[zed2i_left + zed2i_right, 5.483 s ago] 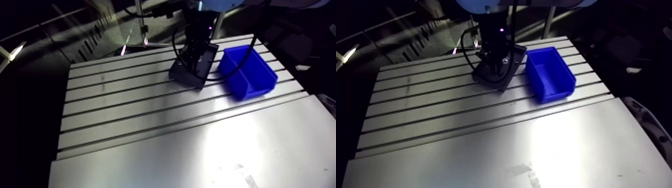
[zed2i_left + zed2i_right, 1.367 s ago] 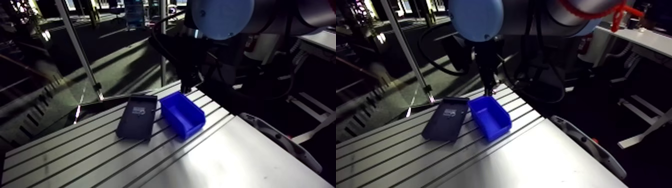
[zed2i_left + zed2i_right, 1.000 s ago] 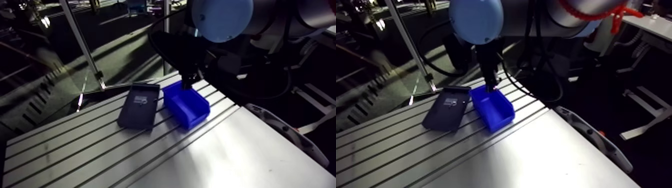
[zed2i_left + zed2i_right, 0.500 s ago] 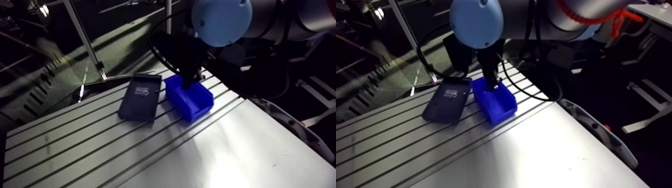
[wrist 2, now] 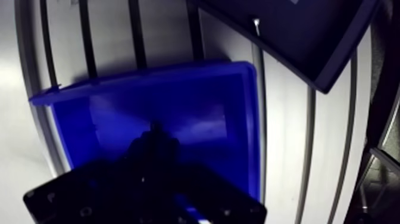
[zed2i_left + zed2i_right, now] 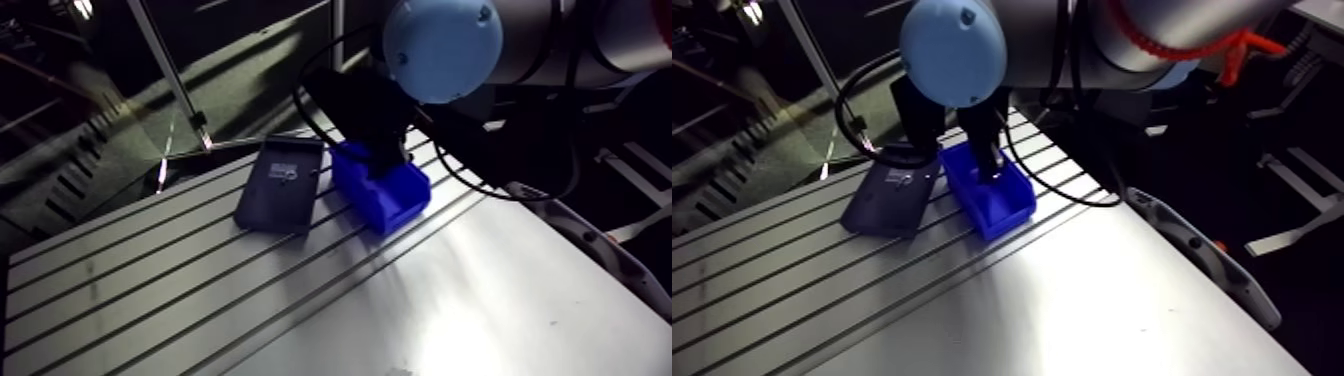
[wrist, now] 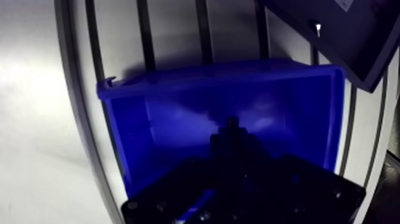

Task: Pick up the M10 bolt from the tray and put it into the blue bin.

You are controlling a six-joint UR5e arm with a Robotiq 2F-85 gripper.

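Note:
The blue bin [image 7: 220,74] lies directly under my gripper [image 7: 231,136], with its open top facing the wrist view. The dark fingers stand close together over the bin's floor. A short dark stub, the M10 bolt [image 7: 231,123], sticks out past their tips, so the gripper is shut on it. In the arm view the gripper [image 6: 990,172] reaches down inside the bin's [image 6: 400,195] walls. The dark tray [image 6: 280,190] sits right beside the bin, on the side away from the arm's base.
A small light screw [image 7: 317,25] lies in the tray [image 7: 348,42]. Bin and tray sit on the slotted aluminium table [image 6: 150,290], near its far edge. A slanted metal post [image 6: 170,70] rises behind the tray.
The gripper has come down from above the bin's rim to inside the bin. The arm view has shifted with the arm; bin and tray stay in place.

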